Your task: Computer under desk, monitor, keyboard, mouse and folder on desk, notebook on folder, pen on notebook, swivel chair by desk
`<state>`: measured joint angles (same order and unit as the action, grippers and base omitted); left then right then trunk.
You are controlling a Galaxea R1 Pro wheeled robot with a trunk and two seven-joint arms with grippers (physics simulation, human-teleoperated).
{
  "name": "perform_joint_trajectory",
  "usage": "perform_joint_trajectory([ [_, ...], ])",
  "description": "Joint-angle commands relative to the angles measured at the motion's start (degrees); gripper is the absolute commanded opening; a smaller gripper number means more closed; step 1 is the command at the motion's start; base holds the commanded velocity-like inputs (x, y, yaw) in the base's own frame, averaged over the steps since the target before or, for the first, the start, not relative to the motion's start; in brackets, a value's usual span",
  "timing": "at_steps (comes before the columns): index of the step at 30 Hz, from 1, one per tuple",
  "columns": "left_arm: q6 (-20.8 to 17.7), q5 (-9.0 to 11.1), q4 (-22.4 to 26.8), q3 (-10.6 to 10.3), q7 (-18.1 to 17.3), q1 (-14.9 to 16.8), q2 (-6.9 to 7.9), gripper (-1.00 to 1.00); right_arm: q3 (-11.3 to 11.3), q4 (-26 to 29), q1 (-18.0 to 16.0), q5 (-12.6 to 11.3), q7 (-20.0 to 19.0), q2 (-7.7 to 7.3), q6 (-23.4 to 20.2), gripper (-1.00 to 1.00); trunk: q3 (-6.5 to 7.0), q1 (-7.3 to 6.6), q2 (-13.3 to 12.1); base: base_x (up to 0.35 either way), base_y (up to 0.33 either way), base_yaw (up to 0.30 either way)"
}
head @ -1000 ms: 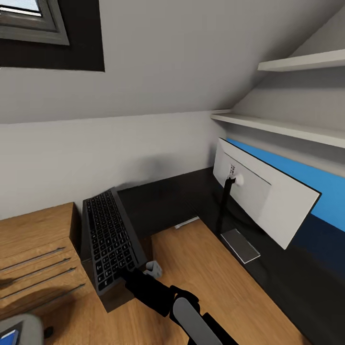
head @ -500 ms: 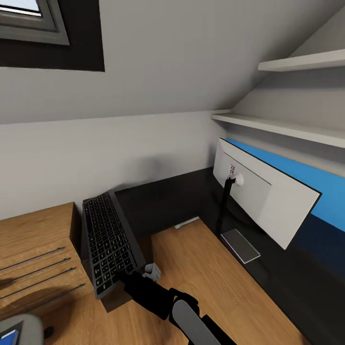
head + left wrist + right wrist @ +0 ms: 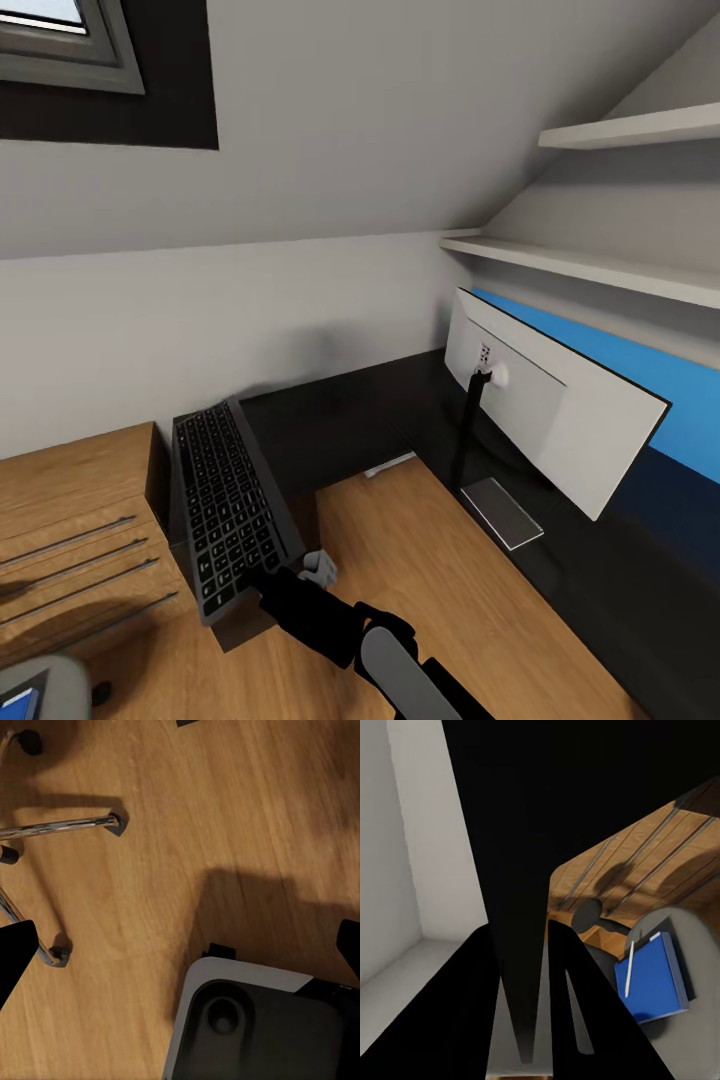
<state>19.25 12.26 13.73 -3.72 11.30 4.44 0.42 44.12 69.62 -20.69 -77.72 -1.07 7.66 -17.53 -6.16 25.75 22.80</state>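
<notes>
Glossy black desk [image 3: 350,430], monitor [image 3: 560,420] standing on it, wood floor [image 3: 440,570]

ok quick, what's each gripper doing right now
Left gripper: jaws open, holding nothing, over the wooden floor.
Right gripper: jaws shut on the near end of the keyboard.

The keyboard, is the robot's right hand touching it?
Touching. In the right wrist view, the fingers sit on either side of the keyboard, clamped on its edge. The head view shows the right gripper meeting the keyboard's near end.
</notes>
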Motion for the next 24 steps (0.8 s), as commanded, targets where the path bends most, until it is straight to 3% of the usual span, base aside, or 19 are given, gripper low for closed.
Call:
perform_joint_trajectory([
  [1,0.18,0.40,-0.02,-0.41,0.25,0.04,0.03,1.00,-0.01,-0.01,-0.05,-0.34,-0.16,0.00,-0.14,-1.00,-0.12,0.03,0.12,0.000,0.000,0.000],
  [12,0.77,0.72,-0.02,-0.05,0.36,0.04,0.17,1.00,-0.54,-1.43,-0.05,-0.32,-0.21,0.07,1.67,-1.00,-0.12,0.03,0.12,0.000,0.000,0.000],
  [17,2.90,0.84,-0.02,0.21,0.67,0.04,0.25,1.00,-3.23,-1.81,-0.05,-0.36,0.04,0.14,2.16,-1.00,-0.12,0.03,0.12,0.000,0.000,0.000],
  [21,3.14,1.56,0.47,1.72,0.80,0.04,0.45,1.00,-4.66,-3.13,-0.05,-0.71,0.16,0.42,2.07,-1.00,-0.12,0.03,0.12,0.000,0.000,0.000],
  [23,3.12,2.43,2.77,2.27,0.83,0.04,0.54,1.00,-6.01,-3.31,-0.13,-1.45,0.44,0.65,1.91,-1.00,-0.12,0.03,0.12,0.000,0.000,0.000],
  [24,2.85,2.89,7.09,2.51,0.75,0.04,0.55,1.00,-6.91,-3.42,-0.57,-1.87,1.62,1.46,1.79,-1.00,-0.12,0.03,0.12,0.000,0.000,0.000],
])
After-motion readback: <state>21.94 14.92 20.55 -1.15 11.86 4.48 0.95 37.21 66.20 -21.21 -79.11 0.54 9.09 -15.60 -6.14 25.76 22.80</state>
